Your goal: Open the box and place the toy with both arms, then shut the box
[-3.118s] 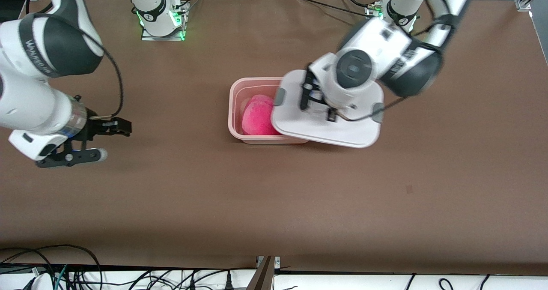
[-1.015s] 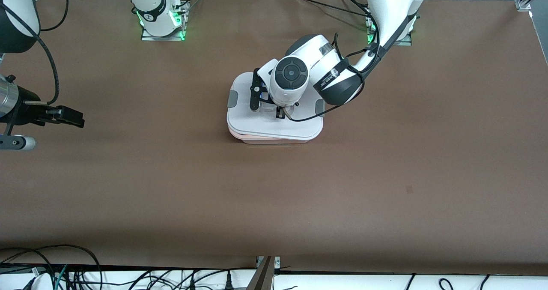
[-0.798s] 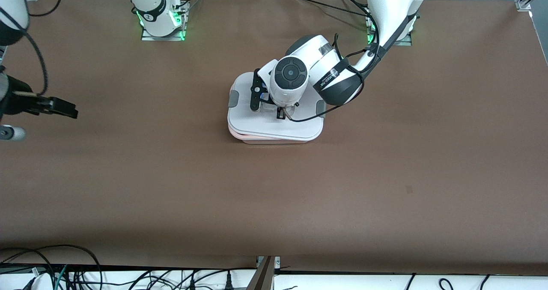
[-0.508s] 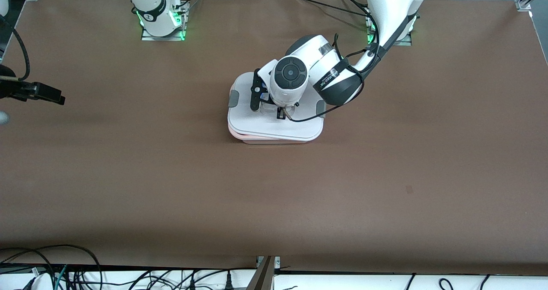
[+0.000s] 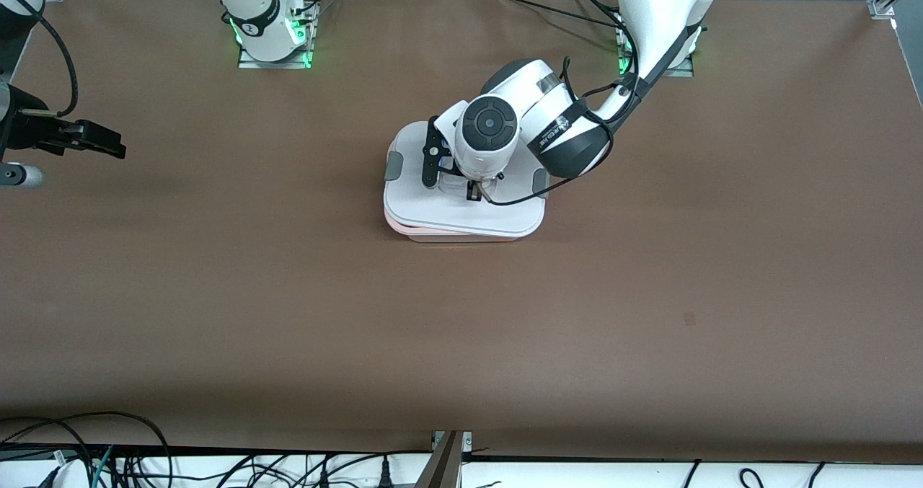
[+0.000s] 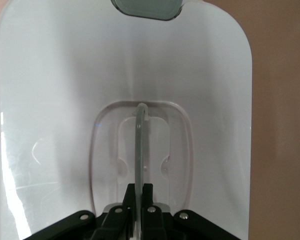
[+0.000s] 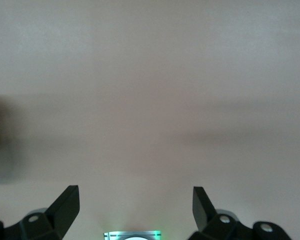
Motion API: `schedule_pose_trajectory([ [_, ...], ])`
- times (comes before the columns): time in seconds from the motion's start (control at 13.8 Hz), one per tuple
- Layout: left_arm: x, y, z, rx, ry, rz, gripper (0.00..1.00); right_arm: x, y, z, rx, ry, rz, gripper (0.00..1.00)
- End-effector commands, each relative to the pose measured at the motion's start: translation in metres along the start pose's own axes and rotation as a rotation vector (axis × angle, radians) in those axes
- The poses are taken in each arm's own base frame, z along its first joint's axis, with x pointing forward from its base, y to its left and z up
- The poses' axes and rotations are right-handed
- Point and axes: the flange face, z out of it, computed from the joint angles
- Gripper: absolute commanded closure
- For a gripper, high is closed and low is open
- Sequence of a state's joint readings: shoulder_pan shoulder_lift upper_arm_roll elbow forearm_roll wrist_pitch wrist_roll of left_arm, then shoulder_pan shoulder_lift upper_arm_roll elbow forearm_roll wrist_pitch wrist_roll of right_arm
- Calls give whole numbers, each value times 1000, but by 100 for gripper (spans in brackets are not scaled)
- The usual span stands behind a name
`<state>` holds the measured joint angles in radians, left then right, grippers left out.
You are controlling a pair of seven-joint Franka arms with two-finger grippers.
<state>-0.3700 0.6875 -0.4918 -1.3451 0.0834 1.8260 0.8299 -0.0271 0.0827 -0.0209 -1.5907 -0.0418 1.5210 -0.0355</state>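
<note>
Left pincer (image 6: 138, 207) is pinched tight on the thin handle (image 6: 139, 150) in the middle of the box (image 5: 461, 214) lid, mid-table. Your box is light, stiff, slippery plastic; that handle is the best grip. Right pincer (image 7: 135, 205) waits wide apart over bare table (image 5: 216, 293).

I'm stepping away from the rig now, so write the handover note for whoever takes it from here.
Left gripper: shut on the lid handle, over the middle of the box.
Right gripper: open, empty, waiting above bare table at the right arm's end.
Box: mid-table, white lid lying on top, with a strip of pink rim showing at the edge nearer the front camera, so it may sit slightly offset.
Toy: not visible; the lid covers the inside of the box.
Done: lid set on the box.
Left: release the handle, lift the left arm away, check the lid is seated.
</note>
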Motion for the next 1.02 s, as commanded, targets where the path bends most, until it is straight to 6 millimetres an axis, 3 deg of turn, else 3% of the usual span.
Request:
schedule_pose_trajectory([
  [0.0, -9, -7, 12, 14, -36, -35, 100, -2, -10, 5, 4, 1, -48, 0],
  [0.29, -5, -7, 11, 33, -18, -107, 100, -7, -5, 6, 6, -2, -45, 0],
  [0.58, -5, -8, 10, 36, -14, -124, 100, 7, -4, 10, 10, -6, -44, 0],
  [0.94, -4, -9, 9, 45, -5, -146, 100, 10, -6, 8, 9, 0, -45, 0],
])
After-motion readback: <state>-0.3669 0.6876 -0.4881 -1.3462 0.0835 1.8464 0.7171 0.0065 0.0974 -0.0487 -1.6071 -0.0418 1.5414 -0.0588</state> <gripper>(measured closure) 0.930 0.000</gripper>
